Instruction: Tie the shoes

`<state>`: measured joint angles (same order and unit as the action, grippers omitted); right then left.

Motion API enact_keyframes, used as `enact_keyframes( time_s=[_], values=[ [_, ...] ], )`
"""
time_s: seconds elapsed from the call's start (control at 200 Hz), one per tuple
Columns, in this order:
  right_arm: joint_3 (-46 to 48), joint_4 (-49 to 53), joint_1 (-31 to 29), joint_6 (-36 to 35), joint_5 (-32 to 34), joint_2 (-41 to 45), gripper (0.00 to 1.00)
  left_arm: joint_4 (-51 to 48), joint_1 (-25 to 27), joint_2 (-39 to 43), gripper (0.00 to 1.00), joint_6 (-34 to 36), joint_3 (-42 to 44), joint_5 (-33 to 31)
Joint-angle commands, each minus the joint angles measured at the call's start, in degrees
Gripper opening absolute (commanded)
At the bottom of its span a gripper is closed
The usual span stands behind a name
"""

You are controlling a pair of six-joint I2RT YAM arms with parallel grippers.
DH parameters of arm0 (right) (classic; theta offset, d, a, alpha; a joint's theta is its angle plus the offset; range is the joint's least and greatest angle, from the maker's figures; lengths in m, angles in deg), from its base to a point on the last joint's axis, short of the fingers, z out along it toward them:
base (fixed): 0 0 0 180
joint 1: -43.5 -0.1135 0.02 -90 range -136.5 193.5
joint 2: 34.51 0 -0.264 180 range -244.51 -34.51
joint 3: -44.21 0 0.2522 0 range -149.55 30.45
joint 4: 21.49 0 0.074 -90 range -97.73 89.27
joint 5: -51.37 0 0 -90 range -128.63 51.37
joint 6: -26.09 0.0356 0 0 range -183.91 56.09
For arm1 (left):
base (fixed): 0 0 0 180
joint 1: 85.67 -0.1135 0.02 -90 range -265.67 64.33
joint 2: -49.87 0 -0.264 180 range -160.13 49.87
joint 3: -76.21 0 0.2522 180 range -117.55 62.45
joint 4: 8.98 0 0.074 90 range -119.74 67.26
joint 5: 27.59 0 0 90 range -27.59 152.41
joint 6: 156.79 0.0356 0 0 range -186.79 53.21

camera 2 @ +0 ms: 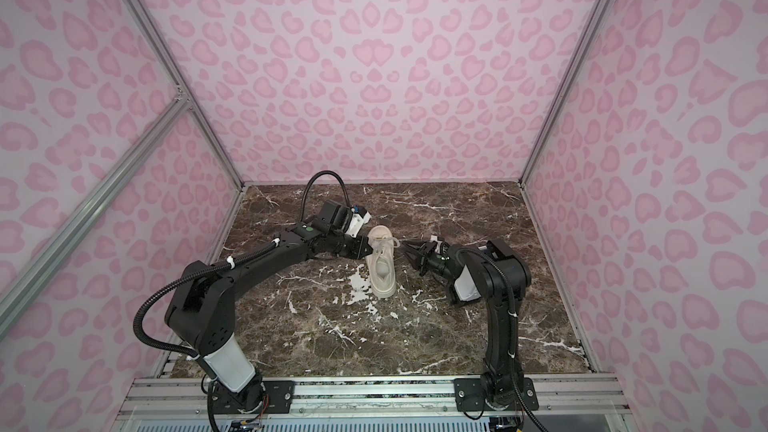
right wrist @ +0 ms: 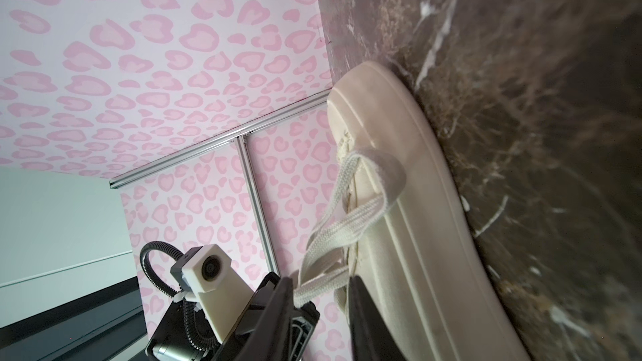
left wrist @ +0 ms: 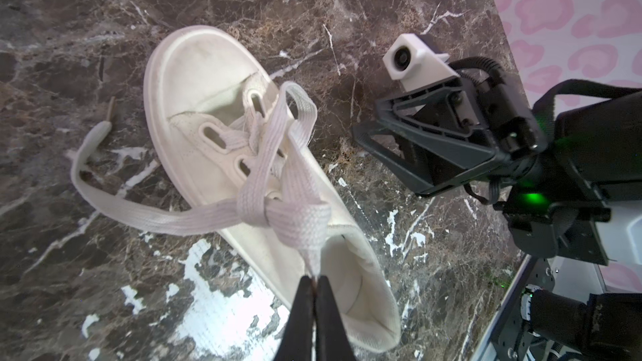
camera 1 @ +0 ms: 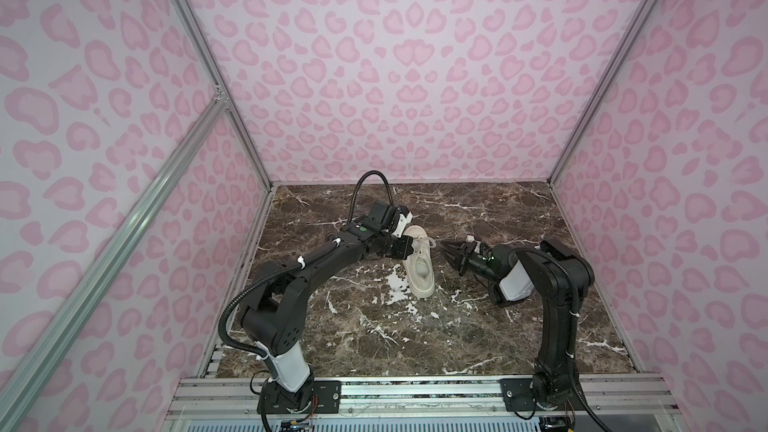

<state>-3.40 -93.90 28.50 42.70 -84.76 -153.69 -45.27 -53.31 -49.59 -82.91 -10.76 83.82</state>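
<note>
One of the shoes, a cream sneaker (camera 1: 420, 263) (camera 2: 381, 264), lies on the marble floor in both top views, toe toward the back wall. In the left wrist view its flat laces cross in a knot (left wrist: 267, 210), with a loop (left wrist: 299, 107) standing over the eyelets and a free end (left wrist: 92, 142) trailing on the floor. My left gripper (left wrist: 314, 277) (camera 1: 409, 249) is shut on a lace strand over the shoe's opening. My right gripper (left wrist: 365, 118) (right wrist: 321, 288) (camera 2: 405, 246) sits beside the shoe, jaws apart and nothing clamped between them.
Pink patterned walls (camera 1: 395, 76) close in the back and both sides. An aluminium rail (camera 1: 415, 392) carries both arm bases at the front. White patches mark the marble floor (camera 1: 395, 284) near the shoe's heel.
</note>
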Motion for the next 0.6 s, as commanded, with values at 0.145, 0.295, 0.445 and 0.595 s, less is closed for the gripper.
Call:
enact_keyframes(
  time_s=[0.145,0.295,0.445,0.595],
  values=[
    [1.34,19.14,1.09,-19.99,2.26,10.97,0.34,-6.61,0.06,3.49,0.03,-0.44,-3.5,1.24],
    [-4.27,49.34,1.21,-40.42,4.33,22.4,0.35,-9.37,-0.06,3.27,0.03,-0.42,-9.03,2.28],
    [-11.28,71.15,0.82,-57.62,9.37,28.89,0.35,-10.24,-0.16,1.36,0.03,-1.05,-14.45,3.63],
    [-15.36,78.6,-0.21,-70.11,11.1,31.08,0.39,-10.93,-0.19,-1.22,0.03,-1.39,-20.02,4.66]
  ],
)
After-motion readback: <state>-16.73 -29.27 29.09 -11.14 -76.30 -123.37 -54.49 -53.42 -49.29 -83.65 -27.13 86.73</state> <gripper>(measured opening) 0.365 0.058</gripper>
